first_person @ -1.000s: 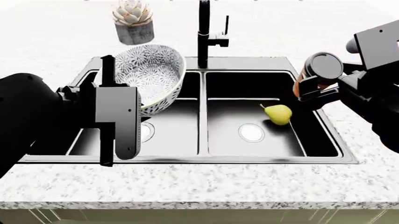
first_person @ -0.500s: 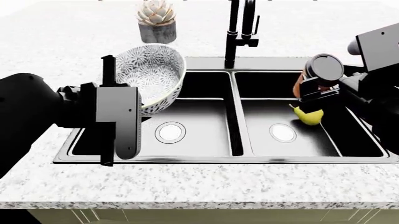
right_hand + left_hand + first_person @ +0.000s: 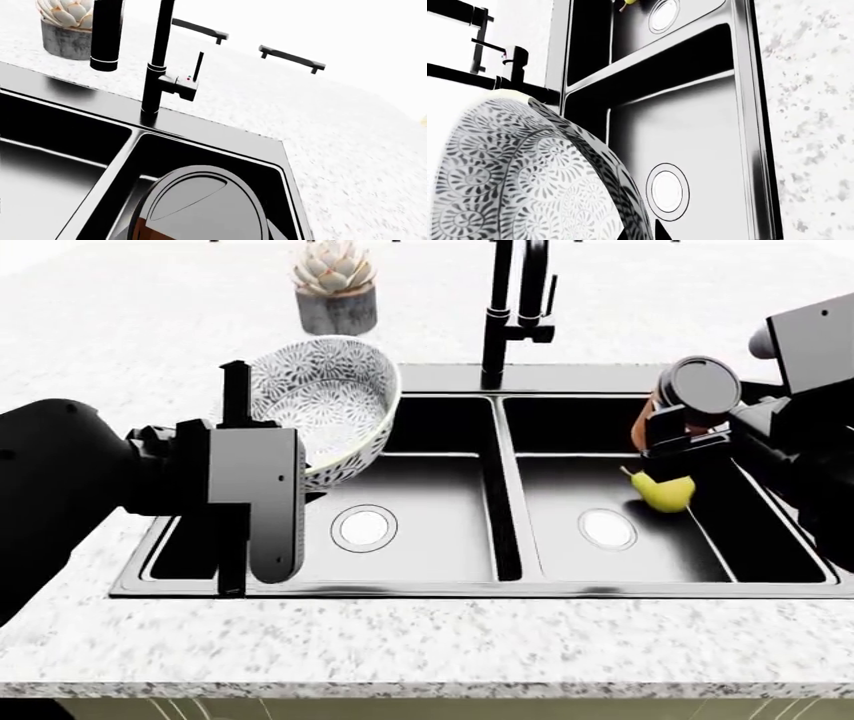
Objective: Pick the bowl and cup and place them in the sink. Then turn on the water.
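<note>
The patterned bowl (image 3: 327,400) hangs tilted above the left basin of the black sink (image 3: 441,588), with my left gripper (image 3: 307,475) shut on its lower rim. In the left wrist view the bowl (image 3: 527,170) fills the near side, its rim pinched between the dark fingertips (image 3: 660,232), and the left drain (image 3: 667,190) lies below. The orange-brown cup (image 3: 663,412) with its grey round end is tilted over the right basin, with my right gripper (image 3: 674,442) shut on it. The right wrist view shows that end (image 3: 207,205) close up, above the sink's back corner (image 3: 200,132).
A yellow pear (image 3: 663,490) lies in the right basin near its drain (image 3: 607,528). The tall black faucet (image 3: 514,310) stands behind the divider. A grey succulent pot (image 3: 334,285) sits on the speckled counter (image 3: 441,640) behind the left basin.
Over the second the head view shifted, so the sink and faucet now lie further right in the picture. Both arms kept their holds on bowl and cup, nearly unmoved in the last half second.
</note>
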